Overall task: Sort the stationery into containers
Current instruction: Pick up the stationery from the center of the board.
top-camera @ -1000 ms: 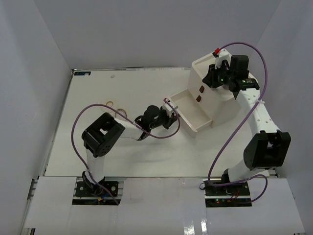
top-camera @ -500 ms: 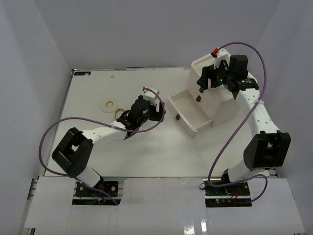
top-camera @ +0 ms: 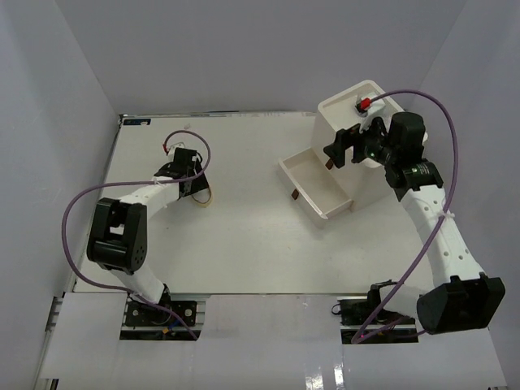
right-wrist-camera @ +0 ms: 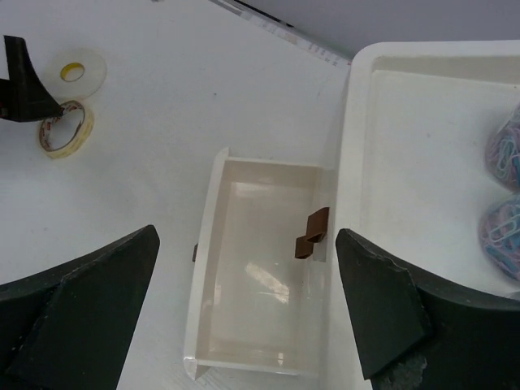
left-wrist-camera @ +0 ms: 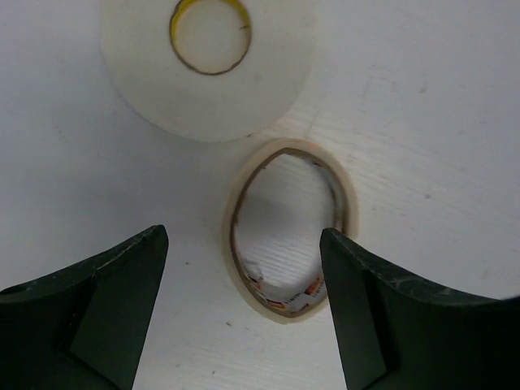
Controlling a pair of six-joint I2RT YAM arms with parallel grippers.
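Note:
A tan tape loop (left-wrist-camera: 290,231) lies flat on the table between the open fingers of my left gripper (left-wrist-camera: 242,244), which touch nothing. Just beyond it lies a flat white tape ring (left-wrist-camera: 209,61). From above, the left gripper (top-camera: 193,185) is at the back left and the loop (top-camera: 204,197) peeks out beside it. The white drawer box (top-camera: 370,175) stands at the right with its bottom drawer (right-wrist-camera: 260,268) pulled out and empty. My right gripper (right-wrist-camera: 246,240) hangs open above that drawer. Clear bags of coloured clips (right-wrist-camera: 505,187) sit in the box's tray top (right-wrist-camera: 422,146).
Small red-brown handles (right-wrist-camera: 313,236) show on the box front above the open drawer. The right wrist view also catches the white tape ring (right-wrist-camera: 81,71), the tan loop (right-wrist-camera: 63,130) and a left finger (right-wrist-camera: 20,81). White walls close the table in.
My left arm swung from the open drawer to the back left, over the tape, and its jaws opened. The right gripper opened too and rose a little above the drawer.

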